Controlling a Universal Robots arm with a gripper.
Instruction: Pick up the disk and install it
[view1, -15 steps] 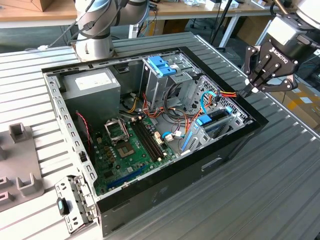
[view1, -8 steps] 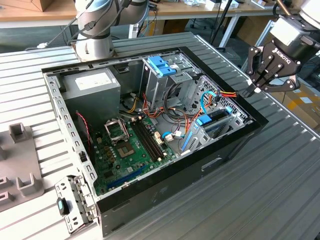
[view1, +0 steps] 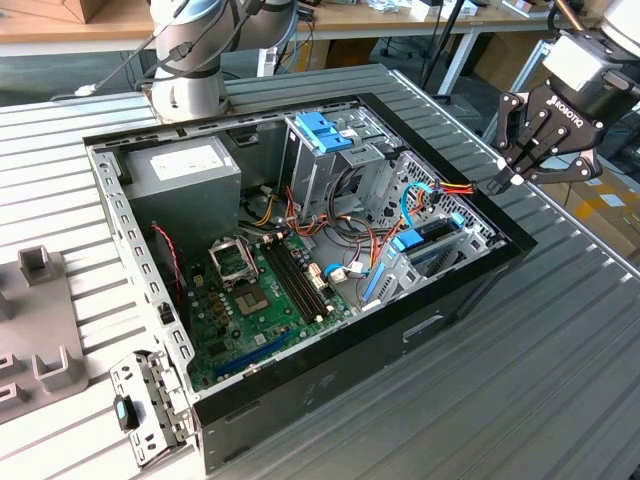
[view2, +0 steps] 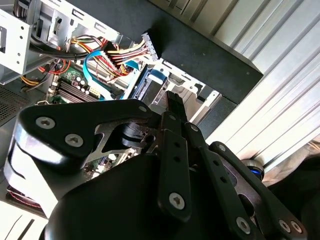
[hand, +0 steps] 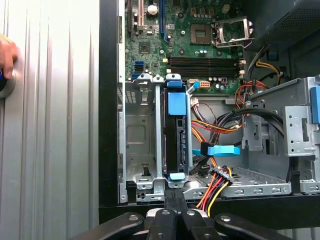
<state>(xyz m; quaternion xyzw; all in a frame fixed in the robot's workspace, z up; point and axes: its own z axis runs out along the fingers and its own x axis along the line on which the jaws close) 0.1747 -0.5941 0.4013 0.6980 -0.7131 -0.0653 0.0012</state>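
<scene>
arm (view1: 190, 60): silver-grey joints | end effector (view1: 503, 180): black linkages, silver screws (white lettering)

Blue plastic on the disk (hand: 175, 131) — bare matt metal drive cage (hand: 137, 142), ribbed grey metal table (hand: 50, 125)

I get bright, even room light in the exterior view, soft shadow pooled inside the case (view1: 175, 215), a mild sheen on the ribbed table (view1: 560, 380), that table washed pale in the second wrist view, the gripper (view2: 172, 102) dark and slightly soft up close.
</scene>
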